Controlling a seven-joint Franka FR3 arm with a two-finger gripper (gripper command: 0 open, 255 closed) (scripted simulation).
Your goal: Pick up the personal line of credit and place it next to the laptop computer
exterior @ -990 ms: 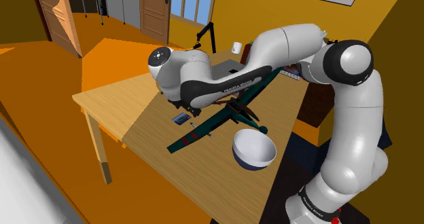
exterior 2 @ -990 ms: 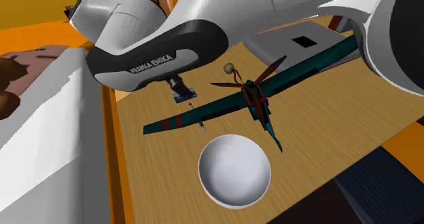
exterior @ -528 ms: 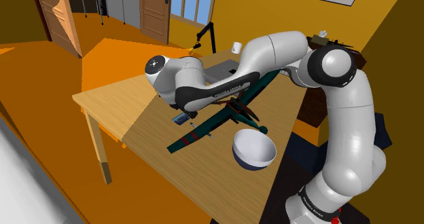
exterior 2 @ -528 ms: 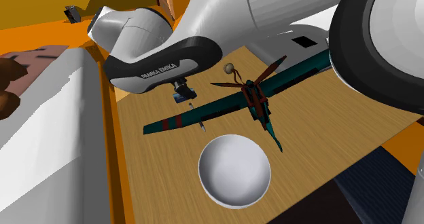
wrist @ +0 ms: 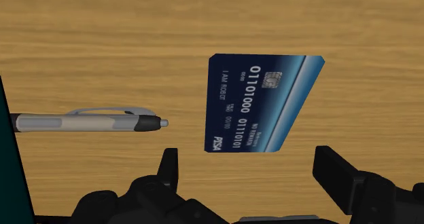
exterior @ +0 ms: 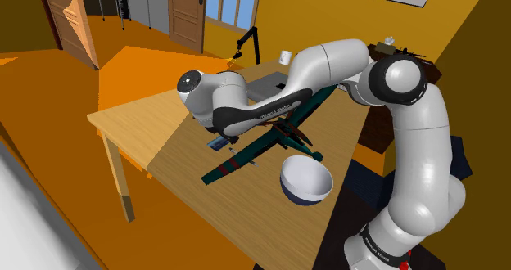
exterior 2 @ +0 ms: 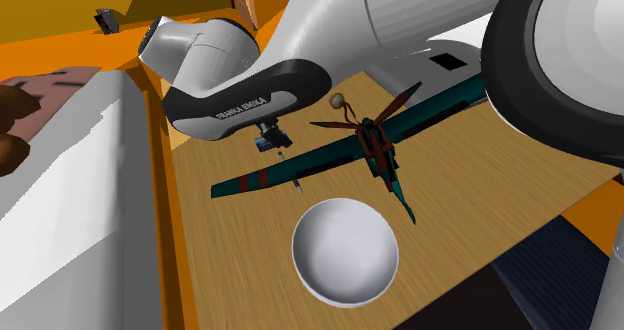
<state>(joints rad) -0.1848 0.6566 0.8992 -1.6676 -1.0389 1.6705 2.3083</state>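
The hand (wrist: 250,163) is held open and empty over the blue card (wrist: 261,104); it is tilted up, one end raised off the tabletop (wrist: 102,39).

Shoulder view: card (exterior: 217,144) largely covered by the arm (exterior: 327,60), a dark sliver showing; laptop (exterior: 264,85) mostly behind the forearm. Second exterior view: laptop overlapped by the arm, its outline incomplete; one wing tip of the model plane (exterior 2: 330,158) passes behind the arm. Wrist view: rear end of the pen (wrist: 81,123) hidden behind a dark teal shape (wrist: 8,168); gripper (wrist: 248,155) fingers (wrist: 340,178) cut off by the picture's edge; card's smallest print unreadable
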